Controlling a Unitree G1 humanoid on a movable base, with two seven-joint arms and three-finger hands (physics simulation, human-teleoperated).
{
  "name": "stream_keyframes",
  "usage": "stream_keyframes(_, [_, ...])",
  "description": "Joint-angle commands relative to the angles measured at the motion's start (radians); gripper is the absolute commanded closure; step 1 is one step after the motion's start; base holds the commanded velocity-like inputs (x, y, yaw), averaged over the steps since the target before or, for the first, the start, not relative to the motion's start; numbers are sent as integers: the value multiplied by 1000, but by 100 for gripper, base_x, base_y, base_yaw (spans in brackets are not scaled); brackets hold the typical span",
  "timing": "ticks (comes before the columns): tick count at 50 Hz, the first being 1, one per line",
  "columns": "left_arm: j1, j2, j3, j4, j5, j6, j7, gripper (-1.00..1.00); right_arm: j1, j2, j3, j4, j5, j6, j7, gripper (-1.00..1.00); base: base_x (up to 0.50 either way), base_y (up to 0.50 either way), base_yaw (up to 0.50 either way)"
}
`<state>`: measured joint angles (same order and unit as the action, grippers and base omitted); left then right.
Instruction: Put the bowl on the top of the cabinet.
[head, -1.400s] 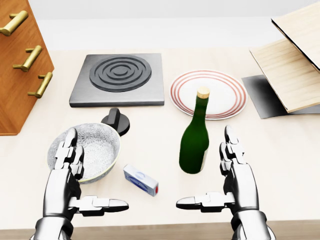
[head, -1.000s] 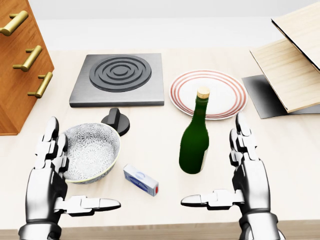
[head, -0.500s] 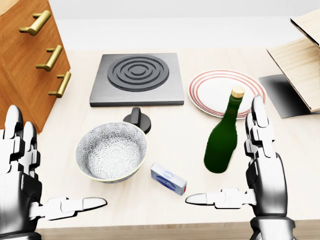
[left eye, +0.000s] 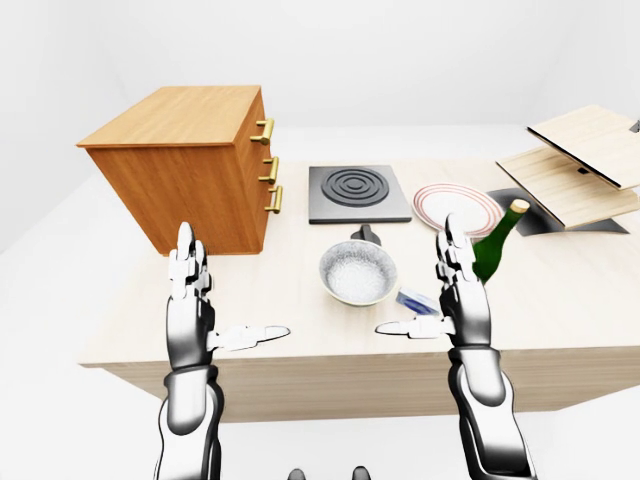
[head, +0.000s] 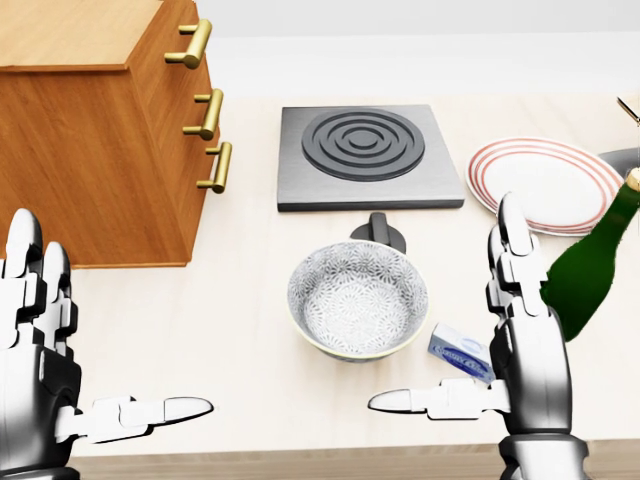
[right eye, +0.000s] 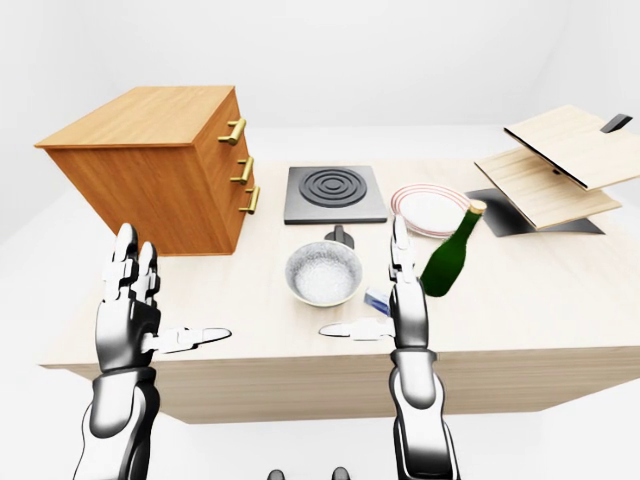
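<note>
A grey patterned bowl (head: 358, 298) sits upright on the pale wooden table (head: 240, 330), low in the middle of the head view. The wooden cabinet (head: 95, 130) with brass drawer handles stands at the upper left, its flat top (left eye: 175, 115) bare in the left-eye view. My left hand (head: 60, 370) is open at the lower left, well left of the bowl and holding nothing. At the lower right my right hand (head: 500, 350) is open too, just right of the bowl, empty.
A grey hob plate (head: 367, 155) with a black knob (head: 381, 230) lies above the bowl. A red-rimmed plate (head: 545, 183), a green bottle (head: 590, 270) and a small blue box (head: 460, 350) are at the right. Tilted wooden boards (left eye: 575, 165) stand far right.
The whole picture has slid right: the camera has moved left, bringing the cabinet further into view. My left hand drew away from the bowl to the left; both hands stay open.
</note>
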<state>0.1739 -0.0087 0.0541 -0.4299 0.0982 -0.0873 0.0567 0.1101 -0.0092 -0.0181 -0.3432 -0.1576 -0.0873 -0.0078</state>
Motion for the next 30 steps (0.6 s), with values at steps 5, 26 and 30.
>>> stream_keyframes(5, [0,0,-1,3,1,0,-2,-100,-1,0,2,8,0,0,4,-100,0,50,0])
stream_keyframes(26, [0,0,-5,9,3,0,-2,-100,1,-1,2,17,3,0,6,-100,0,50,0])
stream_keyframes(30, [1,0,-6,11,3,0,-2,-100,0,-1,2,27,2,0,6,-100,0,50,0])
